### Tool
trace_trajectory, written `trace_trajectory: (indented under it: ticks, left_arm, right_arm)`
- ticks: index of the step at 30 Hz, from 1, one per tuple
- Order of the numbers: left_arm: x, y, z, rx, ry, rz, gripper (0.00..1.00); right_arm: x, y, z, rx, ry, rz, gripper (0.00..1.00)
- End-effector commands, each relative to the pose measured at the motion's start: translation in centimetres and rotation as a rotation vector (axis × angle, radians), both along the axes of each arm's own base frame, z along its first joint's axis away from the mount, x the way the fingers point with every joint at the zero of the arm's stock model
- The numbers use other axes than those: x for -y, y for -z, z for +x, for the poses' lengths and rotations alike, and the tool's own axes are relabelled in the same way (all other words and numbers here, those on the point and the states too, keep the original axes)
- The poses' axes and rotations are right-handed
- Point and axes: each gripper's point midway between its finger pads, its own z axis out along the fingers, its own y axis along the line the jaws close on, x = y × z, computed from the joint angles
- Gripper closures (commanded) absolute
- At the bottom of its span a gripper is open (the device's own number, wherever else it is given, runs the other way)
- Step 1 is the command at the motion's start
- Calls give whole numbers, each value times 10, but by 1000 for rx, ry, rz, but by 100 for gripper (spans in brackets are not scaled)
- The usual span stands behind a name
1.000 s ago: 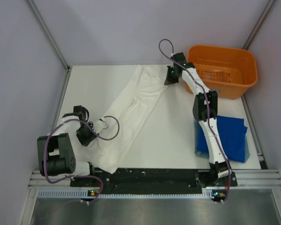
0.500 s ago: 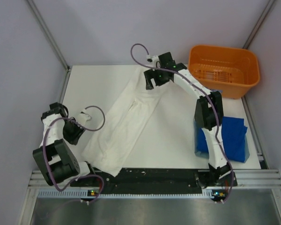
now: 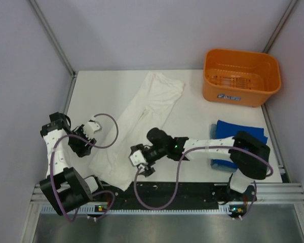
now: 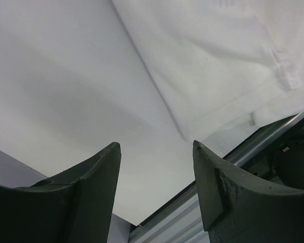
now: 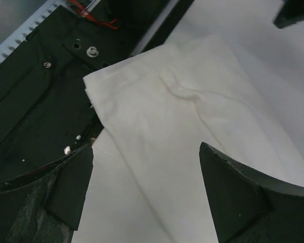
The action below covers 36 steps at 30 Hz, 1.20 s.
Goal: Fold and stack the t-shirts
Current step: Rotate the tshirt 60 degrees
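Observation:
The white t-shirt [image 3: 142, 119] lies as a long folded strip from the table's far middle down to the near left, plain side up. Its near corner shows in the right wrist view [image 5: 172, 111] and its hem in the left wrist view [image 4: 218, 61]. The blue t-shirt [image 3: 251, 139] lies folded at the right, partly under the right arm. My left gripper [image 3: 85, 147] [image 4: 156, 146] hangs open over bare table just left of the white shirt. My right gripper [image 3: 143, 163] [image 5: 147, 147] is open low over the shirt's near right edge, holding nothing.
An orange basket [image 3: 240, 76] stands at the far right corner. The black base plate [image 5: 35, 101] and metal rail [image 3: 167, 195] run along the near edge. Grey walls close in the table on three sides.
My right gripper opened, let go of the white shirt's far end, and swung from beside the basket back to the near edge. My left gripper opened and rose off the shirt.

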Motion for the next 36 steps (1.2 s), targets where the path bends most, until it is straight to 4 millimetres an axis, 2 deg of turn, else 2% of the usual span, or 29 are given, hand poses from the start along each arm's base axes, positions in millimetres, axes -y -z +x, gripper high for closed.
trace_trajectory:
  ticks: [1, 3, 6, 10, 12, 16, 20, 22, 23, 26, 27, 29, 31, 34, 36]
  left_arm:
    - [20, 0, -9, 6, 60, -80, 36]
    - [21, 1, -12, -3, 57, -89, 36]
    - [22, 3, -13, -5, 55, -89, 36]
    - [20, 7, -13, -16, 50, -83, 36]
    - [19, 8, -13, -30, 47, -84, 36]
    - [23, 5, -14, -40, 53, -104, 37]
    - [28, 7, -15, -43, 79, -109, 38]
    - [28, 11, -18, -62, 98, -93, 38]
    - [28, 14, -20, -73, 107, -86, 37]
    - [25, 20, -32, -109, 200, -51, 30]
    - [25, 23, -43, -132, 266, -42, 28]
    - [24, 24, -55, -122, 406, 1, 27]
    - [25, 22, -53, -50, 556, 46, 27]
    - [43, 13, -56, 17, 744, 16, 23]
    - [60, 9, -63, 22, 856, -50, 23]
  right_arm:
    - [-41, 19, -44, 208, -169, 68, 17]
    - [-52, 28, -53, 215, -182, 72, 20]
    - [-63, 45, -59, 205, -183, 33, 32]
    - [-63, 65, -78, 192, -257, -15, 33]
    - [-63, 80, -80, 180, -248, -57, 34]
    - [-70, 95, -74, 169, -208, -86, 45]
    - [-69, 110, -81, 167, -263, -117, 48]
    - [-69, 117, -84, 169, -270, -128, 55]
    - [-68, 119, -85, 160, -268, -136, 63]
    - [-66, 112, -89, 143, -269, -125, 96]
    - [-62, 111, -88, 144, -261, -122, 100]
    - [-54, 101, -87, 151, -254, -97, 100]
    - [-44, 92, -81, 125, -228, -86, 100]
    - [-25, 81, -71, 122, -182, -81, 100]
    - [-11, 88, -69, 148, -176, -113, 100]
